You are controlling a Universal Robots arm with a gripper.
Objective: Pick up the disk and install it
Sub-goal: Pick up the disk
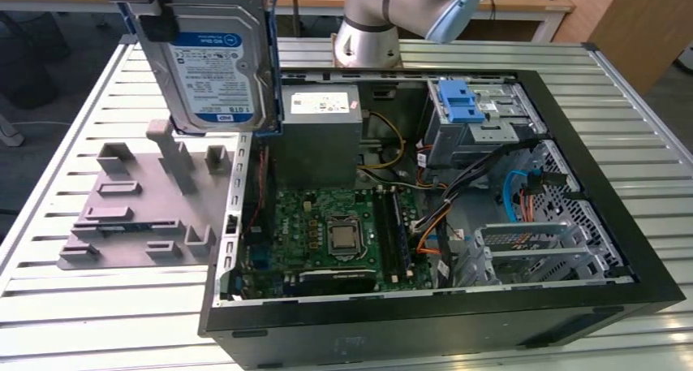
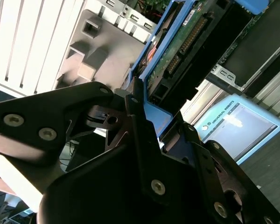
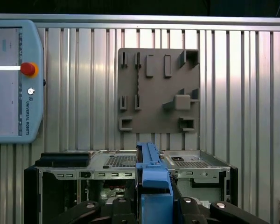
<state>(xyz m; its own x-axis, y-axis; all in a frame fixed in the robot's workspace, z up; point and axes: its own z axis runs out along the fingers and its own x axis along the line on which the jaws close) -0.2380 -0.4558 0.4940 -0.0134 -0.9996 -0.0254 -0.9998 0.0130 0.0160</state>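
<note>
The disk (image 1: 217, 62), a metal hard drive with a blue-and-white label and a blue carrier frame, hangs upright in the air above the grey fixture plate (image 1: 130, 217), at the exterior view's upper left. My gripper (image 1: 211, 6) is shut on its top end, one finger on each flat face of the disk. In the second wrist view the disk's green circuit board (image 2: 186, 32) runs away from the gripper (image 2: 158, 126), whose black fingers (image 2: 133, 109) clamp the blue frame. In the first wrist view the blue frame edge (image 3: 151, 177) rises from the gripper (image 3: 151, 207).
The open black computer case (image 1: 606, 249) lies on the slatted metal table (image 1: 65, 306), to the exterior view's right of the disk. A drive cage with a blue latch (image 1: 466, 103) sits at its far end. A teach pendant (image 3: 11, 79) lies on the table.
</note>
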